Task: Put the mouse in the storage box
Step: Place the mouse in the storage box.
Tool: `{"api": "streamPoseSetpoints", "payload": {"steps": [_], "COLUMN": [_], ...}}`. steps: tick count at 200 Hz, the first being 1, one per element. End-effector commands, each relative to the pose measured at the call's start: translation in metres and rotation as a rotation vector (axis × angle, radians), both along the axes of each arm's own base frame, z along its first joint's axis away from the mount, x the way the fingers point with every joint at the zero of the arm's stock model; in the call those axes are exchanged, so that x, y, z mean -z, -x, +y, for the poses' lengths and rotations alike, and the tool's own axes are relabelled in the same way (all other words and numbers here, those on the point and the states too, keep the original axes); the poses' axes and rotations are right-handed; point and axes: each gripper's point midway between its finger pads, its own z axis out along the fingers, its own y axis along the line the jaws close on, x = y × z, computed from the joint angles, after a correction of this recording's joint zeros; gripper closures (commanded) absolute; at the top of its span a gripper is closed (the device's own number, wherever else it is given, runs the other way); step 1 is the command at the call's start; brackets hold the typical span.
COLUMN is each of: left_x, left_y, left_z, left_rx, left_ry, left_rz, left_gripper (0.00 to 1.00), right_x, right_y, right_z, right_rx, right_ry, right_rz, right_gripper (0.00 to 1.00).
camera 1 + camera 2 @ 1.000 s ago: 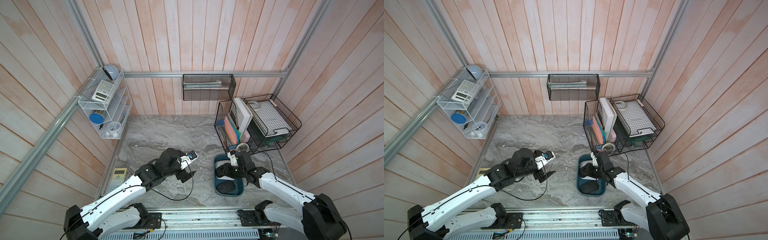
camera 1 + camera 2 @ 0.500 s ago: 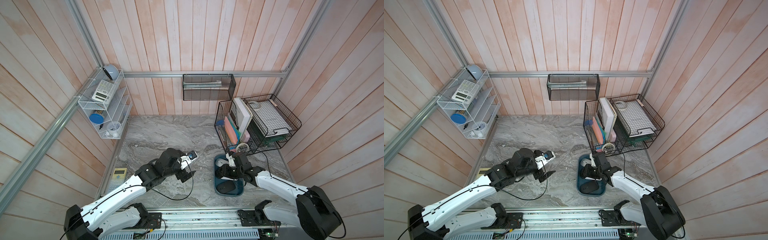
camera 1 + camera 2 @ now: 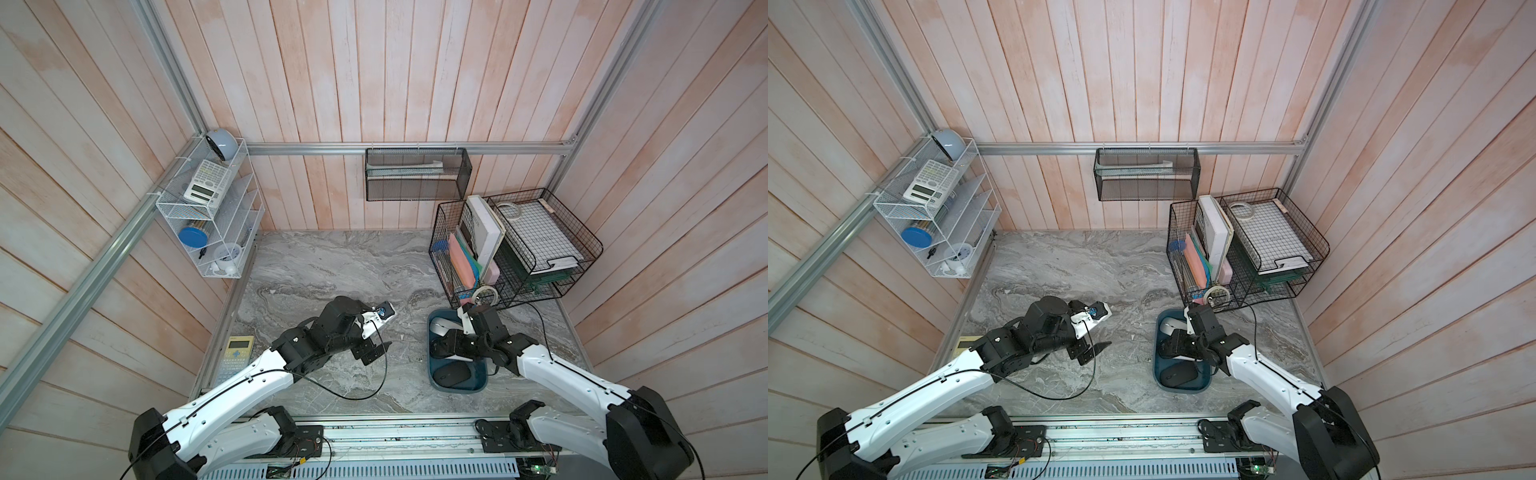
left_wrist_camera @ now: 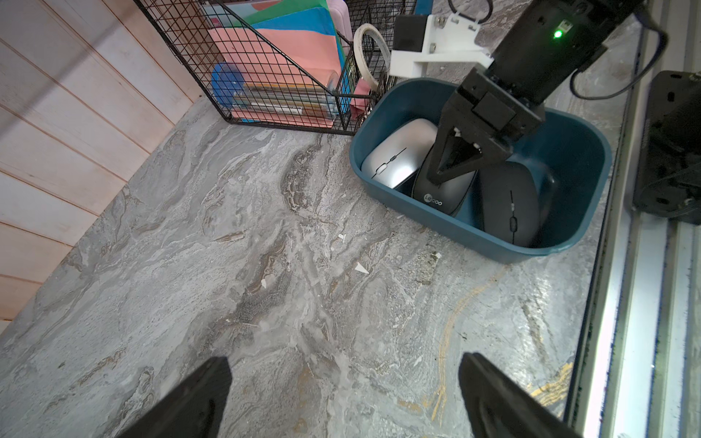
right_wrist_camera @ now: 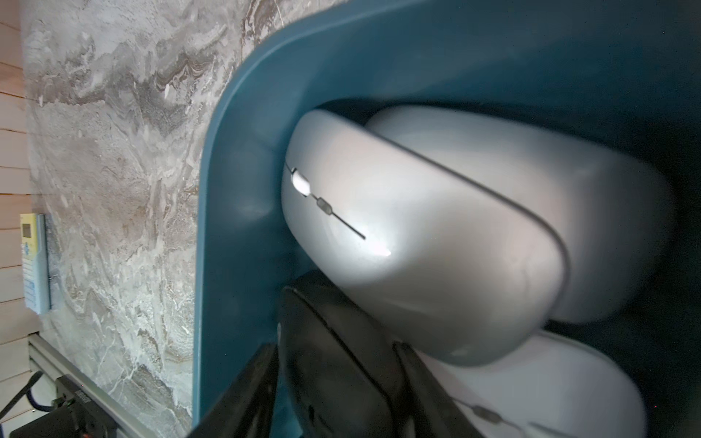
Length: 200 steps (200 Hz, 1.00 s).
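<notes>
The storage box (image 3: pixel 456 388) is a teal bin at the table's front right, seen in both top views (image 3: pixel 1183 388). Several mice lie in it. A silver mouse (image 4: pixel 398 159) is at its far end. A black mouse (image 4: pixel 510 204) is at its near end. Another black mouse (image 5: pixel 333 330) lies between them, partly on a white mouse (image 5: pixel 531 383). My right gripper (image 5: pixel 335 347) reaches into the box (image 5: pixel 212 227) and straddles that middle mouse (image 4: pixel 444 193). It is open, with a sliver of teal beside one finger. My left gripper (image 4: pixel 343 358) hangs wide open and empty over bare marble, left of the box (image 4: pixel 474 235).
Black wire baskets (image 3: pixel 465 257) with folders, a tape roll and paper trays (image 3: pixel 540 237) stand just behind the box. A mesh basket (image 3: pixel 415 174) hangs on the back wall, a white wire rack (image 3: pixel 208 216) on the left wall. A yellow-green calculator (image 3: pixel 235 357) lies at the table's left edge.
My right gripper's jaws have parted around the middle black mouse inside the box. The left arm has not moved.
</notes>
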Motion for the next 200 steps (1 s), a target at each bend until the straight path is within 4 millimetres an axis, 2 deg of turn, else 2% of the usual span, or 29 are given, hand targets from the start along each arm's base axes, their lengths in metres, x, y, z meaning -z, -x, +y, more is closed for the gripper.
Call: {"api": "streamPoseSetpoints", "payload": {"steps": [1,16,51,92,117,129,149,178,190,200], "left_x": [0.008,0.009,0.009,0.008,0.005,0.001,-0.016,-0.064,-0.085,-0.090], "left_y": [0.002,0.002,0.002,0.001,-0.001,-0.008,-0.029,-0.055,-0.062,-0.062], "left_z": [0.002,0.002,0.002,0.003,0.005,0.009,0.024,0.057,0.076,0.090], "left_rx": [0.005,0.007,0.005,0.004,-0.013,-0.070,-0.222,-0.503,-0.647,-0.723], "left_ry": [-0.024,-0.024,-0.026,-0.029,-0.027,-0.022,-0.010,0.102,0.205,0.272], "left_rz": [0.004,0.005,0.004,0.000,-0.010,-0.018,-0.068,-0.175,-0.206,-0.228], "left_gripper": [0.00,0.00,0.00,0.00,0.00,0.00,0.00,0.00,0.00,0.00], "right_x": [-0.011,-0.018,-0.034,-0.054,-0.077,-0.093,-0.121,-0.160,-0.167,-0.169], "right_y": [-0.003,-0.005,-0.007,-0.013,-0.025,-0.032,-0.046,-0.058,-0.060,-0.062], "right_z": [-0.021,-0.030,-0.046,-0.055,-0.064,-0.070,-0.084,-0.108,-0.118,-0.125], "right_rx": [0.046,0.060,0.091,0.128,0.168,0.198,0.256,0.372,0.409,0.429], "right_ry": [0.099,0.131,0.167,0.169,0.197,0.219,0.266,0.336,0.384,0.432], "right_rz": [-0.027,-0.057,-0.139,-0.210,-0.303,-0.364,-0.502,-0.731,-0.802,-0.844], "right_gripper": [0.44,0.40,0.39,0.39,0.39,0.39,0.39,0.37,0.37,0.37]}}
